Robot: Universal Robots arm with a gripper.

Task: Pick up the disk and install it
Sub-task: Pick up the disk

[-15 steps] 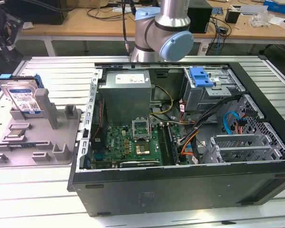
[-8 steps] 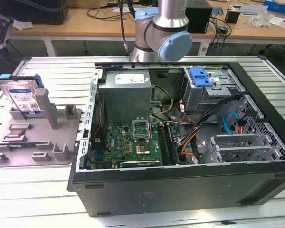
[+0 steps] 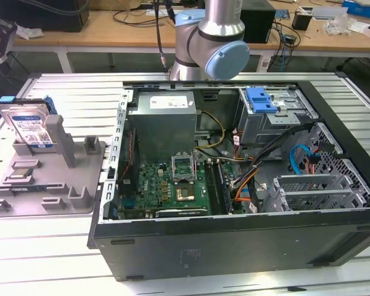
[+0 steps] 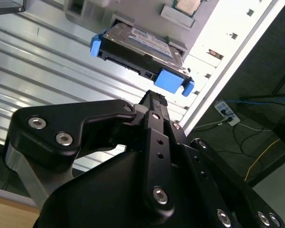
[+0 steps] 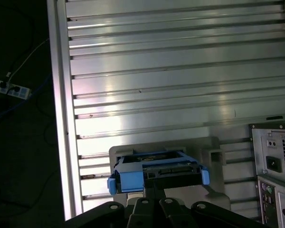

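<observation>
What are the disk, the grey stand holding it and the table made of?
The disk: a silver body with a dull sheen, likely metal, in a glossy blue frame that looks plastic. The grey stand: matte, evenly coloured, with moulded blocks, probably plastic. The table: ribbed silvery slats that reflect light, seemingly aluminium.

A ribbed aluminium table (image 3: 43, 259) stands before a cluttered wooden desk (image 3: 80, 37), a power strip (image 5: 9, 89) on the dark floor (image 5: 23, 166).

— Where's the flat silver metal hard drive with the blue plastic carrier rail (image 3: 31, 126)?
— I see it propped on edge, tilted, in the grey plastic holder (image 3: 80, 185) at the exterior view's left, white-and-blue label showing.
</observation>
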